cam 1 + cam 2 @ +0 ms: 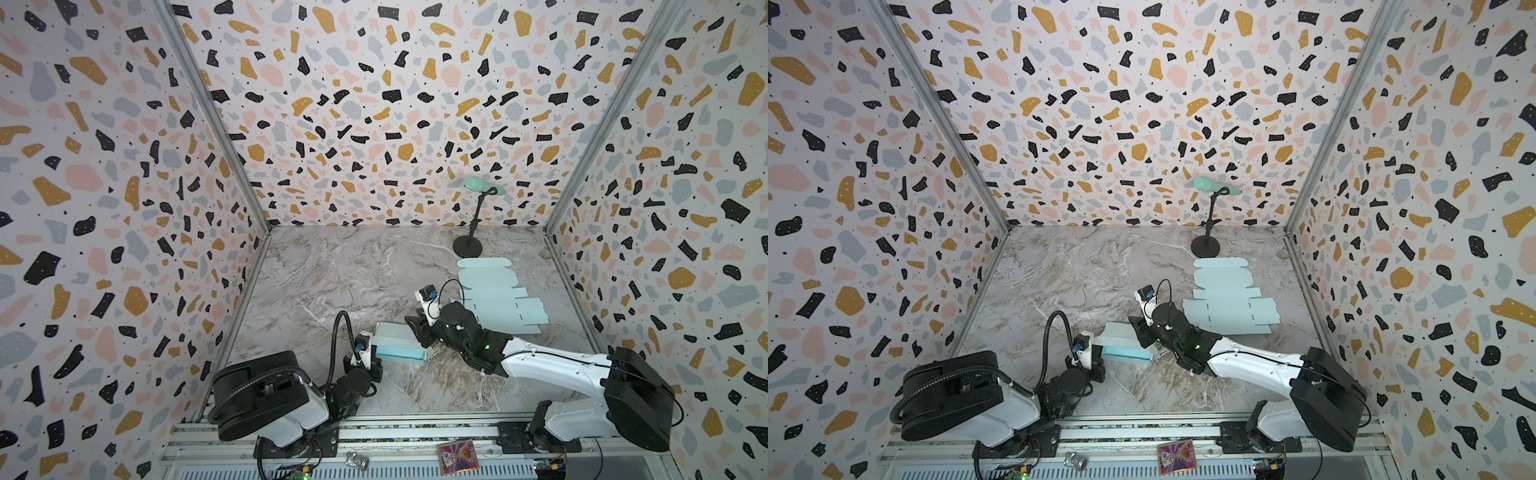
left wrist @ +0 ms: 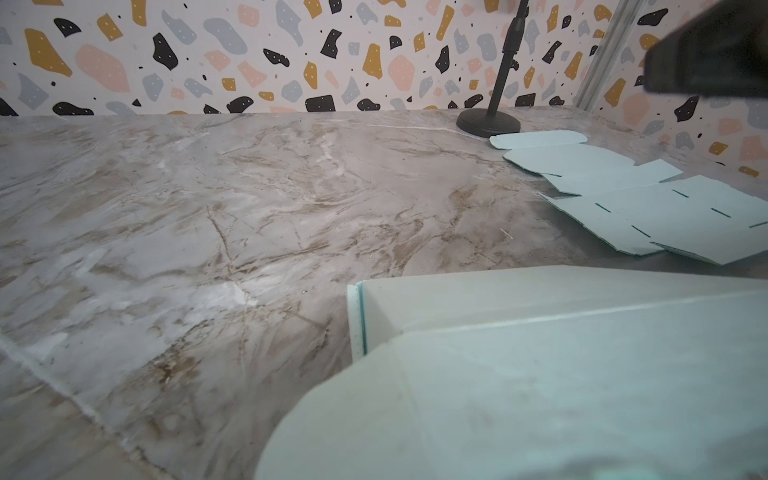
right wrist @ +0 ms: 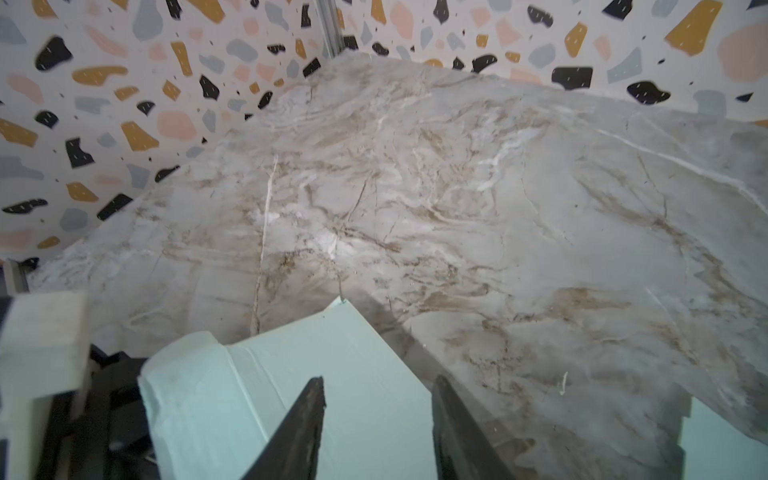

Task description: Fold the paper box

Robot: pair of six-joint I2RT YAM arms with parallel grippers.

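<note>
The pale teal paper box lies partly folded on the marble table near the front, between my two grippers. My left gripper is at the box's left end. In the left wrist view a rounded flap of the box fills the foreground and hides the jaws. My right gripper reaches in from the right at the box's far right corner. In the right wrist view it stands open, one dark finger over the box panel, the other at its edge.
A stack of flat teal box blanks lies at the right rear. Behind it stands a black round-based stand with a teal object on top. Patterned walls close three sides. A card lies on the front rail.
</note>
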